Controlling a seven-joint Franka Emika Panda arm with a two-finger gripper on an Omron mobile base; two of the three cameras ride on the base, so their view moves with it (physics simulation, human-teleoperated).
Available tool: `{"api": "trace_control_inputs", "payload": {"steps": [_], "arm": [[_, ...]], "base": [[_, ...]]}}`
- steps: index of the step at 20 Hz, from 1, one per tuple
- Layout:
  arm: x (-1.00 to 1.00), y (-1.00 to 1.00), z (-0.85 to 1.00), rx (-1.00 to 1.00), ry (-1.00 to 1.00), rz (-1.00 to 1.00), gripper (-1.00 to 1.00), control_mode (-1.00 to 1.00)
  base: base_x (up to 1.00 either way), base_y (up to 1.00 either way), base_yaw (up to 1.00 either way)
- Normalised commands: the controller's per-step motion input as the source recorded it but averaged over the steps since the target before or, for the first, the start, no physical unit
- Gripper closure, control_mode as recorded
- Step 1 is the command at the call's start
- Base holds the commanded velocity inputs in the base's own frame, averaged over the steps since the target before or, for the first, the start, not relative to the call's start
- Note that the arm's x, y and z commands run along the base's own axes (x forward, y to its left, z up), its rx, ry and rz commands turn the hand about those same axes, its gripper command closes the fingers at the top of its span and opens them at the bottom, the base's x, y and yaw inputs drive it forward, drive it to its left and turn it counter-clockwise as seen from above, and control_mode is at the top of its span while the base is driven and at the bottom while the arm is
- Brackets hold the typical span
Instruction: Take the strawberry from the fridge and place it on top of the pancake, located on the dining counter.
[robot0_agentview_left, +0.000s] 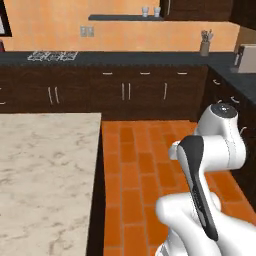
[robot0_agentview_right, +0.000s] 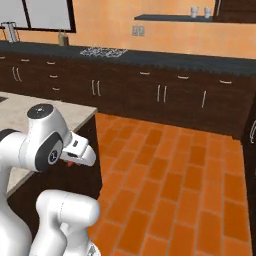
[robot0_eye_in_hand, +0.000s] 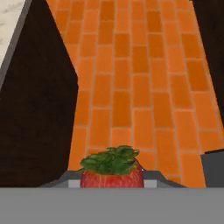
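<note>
The strawberry (robot0_eye_in_hand: 112, 174), red with a green leafy top, sits between the fingertips of my gripper (robot0_eye_in_hand: 112, 183), which is shut on it, above the orange floor. In the right base view a bit of the red strawberry (robot0_agentview_right: 70, 161) peeks out under the white hand, beside the corner of the dining counter (robot0_agentview_right: 20, 117). That beige marbled dining counter (robot0_agentview_left: 45, 170) spreads to the left of the folded arm, and its dark base and pale edge (robot0_eye_in_hand: 11, 22) lie at the hand view's left. The fridge and the pancake are out of view.
Orange tiled floor (robot0_agentview_left: 145, 165) runs between the dining counter and the dark wood cabinets (robot0_agentview_left: 125, 90) under black worktops along the back wall. On those worktops stand a hob (robot0_agentview_left: 52, 55) and a utensil pot (robot0_agentview_left: 204, 46). More dark cabinets (robot0_agentview_left: 230, 95) line the right.
</note>
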Motion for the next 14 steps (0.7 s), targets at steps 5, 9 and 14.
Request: {"api": "trace_control_inputs", "payload": {"steps": [5, 9, 14], "arm": [[0.0, 0.0, 0.0, 0.0, 0.0, 0.0, 1.0, 1.0], [0.0, 0.0, 0.0, 0.0, 0.0, 0.0, 1.0, 1.0], [0.0, 0.0, 0.0, 0.0, 0.0, 0.0, 1.0, 1.0]], "base": [[-0.83, 0.4, 0.54], [-0.61, 0.83, 0.54], [-0.77, 0.67, 0.57]]}}
